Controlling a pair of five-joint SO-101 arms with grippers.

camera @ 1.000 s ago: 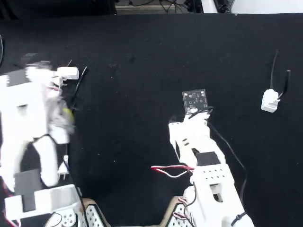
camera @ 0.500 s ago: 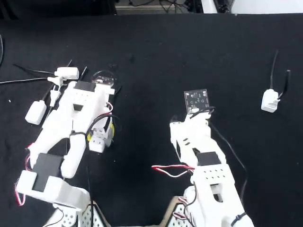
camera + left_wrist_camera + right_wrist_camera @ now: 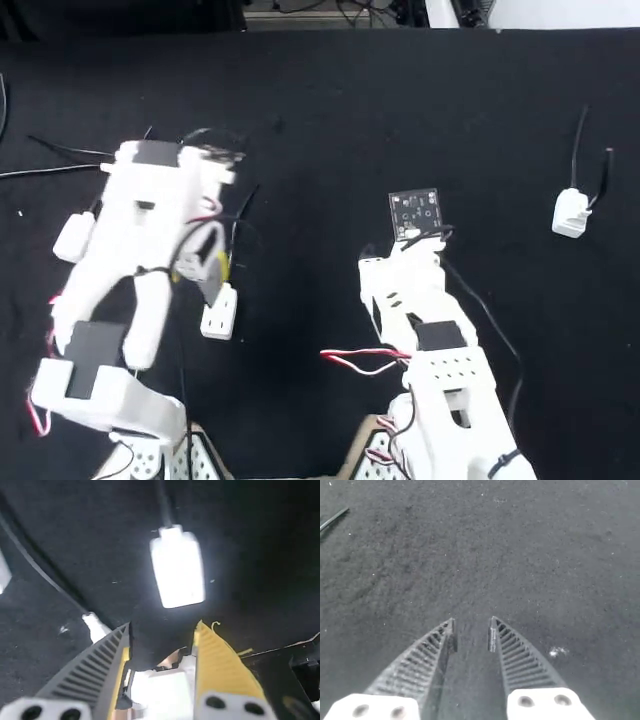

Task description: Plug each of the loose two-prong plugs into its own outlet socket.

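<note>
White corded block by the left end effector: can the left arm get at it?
Probably yes: the white corded block lies on bare cloth just beyond the open left end effector, nothing between.

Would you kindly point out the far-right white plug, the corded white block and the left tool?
Far-right white plug (image 3: 570,212): high view, its body.
Corded white block (image 3: 177,575): left wrist view, its flat face.
Left tool (image 3: 163,624): left wrist view, between its fingertips.

The left arm (image 3: 120,270) and right arm (image 3: 440,385) are white plastic with black motor blocks (image 3: 88,350); the left pincer (image 3: 162,625) has ribbed, yellow-taped fingers (image 3: 215,655).
</note>
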